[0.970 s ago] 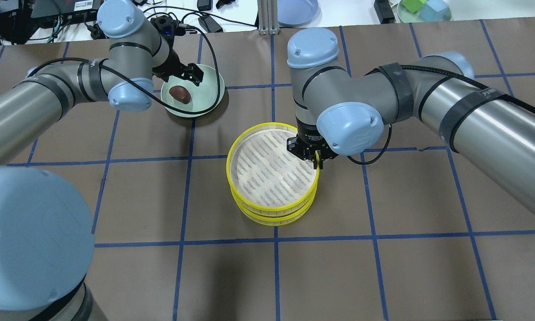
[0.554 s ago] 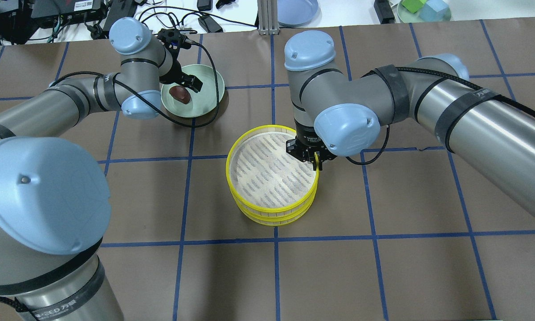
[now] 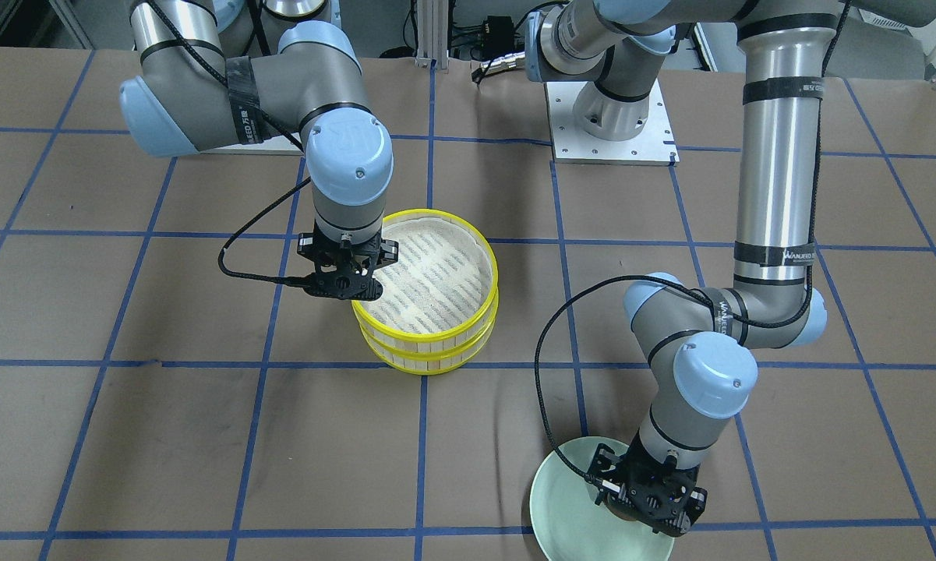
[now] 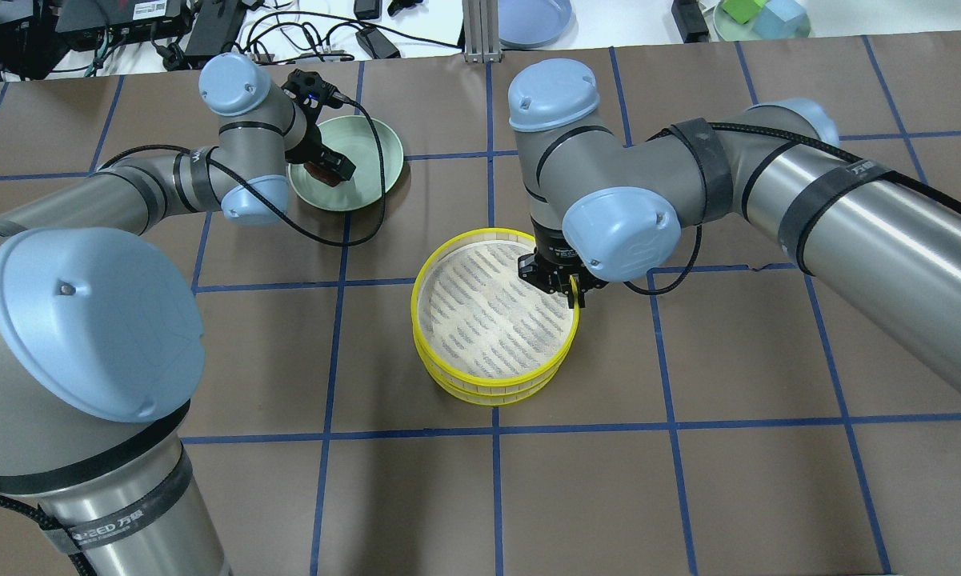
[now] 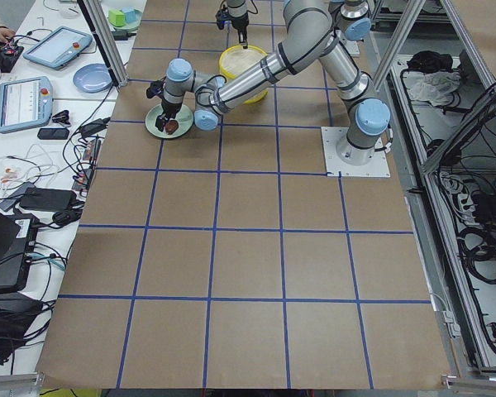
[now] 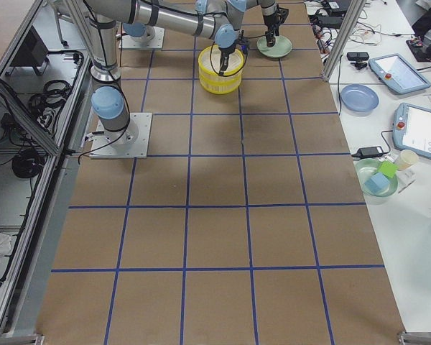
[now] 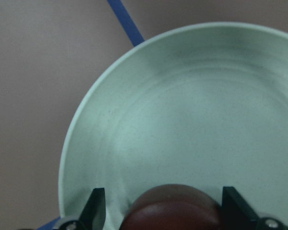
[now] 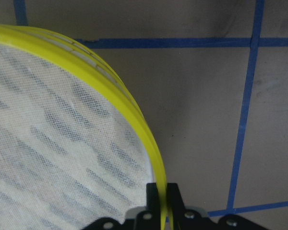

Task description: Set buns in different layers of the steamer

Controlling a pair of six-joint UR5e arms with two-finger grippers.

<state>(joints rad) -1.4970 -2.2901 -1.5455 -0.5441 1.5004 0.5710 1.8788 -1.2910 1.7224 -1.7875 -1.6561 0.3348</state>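
Right gripper (image 8: 162,191) fingers clamped the upper steamer layer (image 8: 86,62) at its rim; left gripper (image 4: 332,166) fingers stood apart, straddling the brown bun (image 7: 173,213).

Colours on my table, quick rundown

Steamer layers (image 4: 488,384): yellow rims, whitish grey-dashed floors. Glossy reddish-brown bun (image 7: 173,211) at six o'clock on my mint-green plate (image 4: 372,156). Brown table (image 4: 688,496), blue grid.

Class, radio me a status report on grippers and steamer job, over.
Left gripper open, fingers straddling brown bun on plate. Right gripper shut on rim of top steamer layer. Layer empty; white bun unseen.
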